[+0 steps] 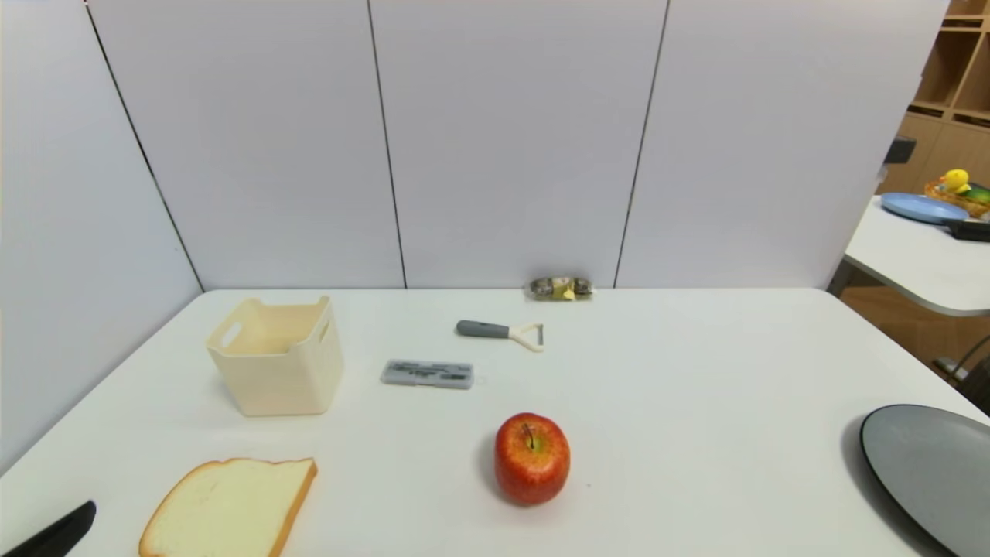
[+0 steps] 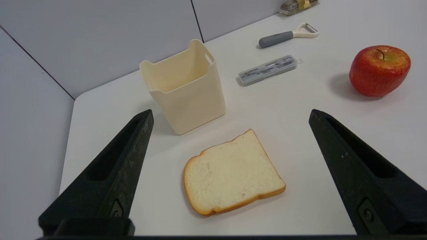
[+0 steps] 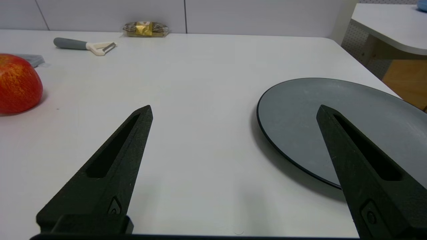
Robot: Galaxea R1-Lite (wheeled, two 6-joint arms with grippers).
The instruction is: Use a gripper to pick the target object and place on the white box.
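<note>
The white surface (image 1: 696, 371) is stretching wide, with grey wall panels closing off its far and left edges. A broad open band is lying to the right of the white box (image 1: 277, 358).

Far to the box's right, a dark grey plate (image 1: 932, 472) is sitting close to the surface's right edge and showing only its bare face. Just in front of the box, toward the robot, a bread slice (image 1: 230, 507) is lying flat near the front edge. The box itself is standing upright near the left wall. Its handle slots are facing outward, and the part of its inside that can be seen is showing only cream walls.

To the box's right and nearer the robot, a red apple (image 1: 532, 458) is standing apart from everything. A flat grey case (image 1: 427, 374) is lying just right of the box. Beyond it, a grey-handled peeler (image 1: 499, 333) is resting farther back. The small brown-and-gold wrapped item (image 1: 561, 288) is lying well behind and right of the box, against the far wall.

The left tool (image 2: 230, 113) is hovering released, fingers spread wide, in front of the box above the bread. The right tool (image 3: 235, 108) is hanging released too, far right of the box beside the plate.
</note>
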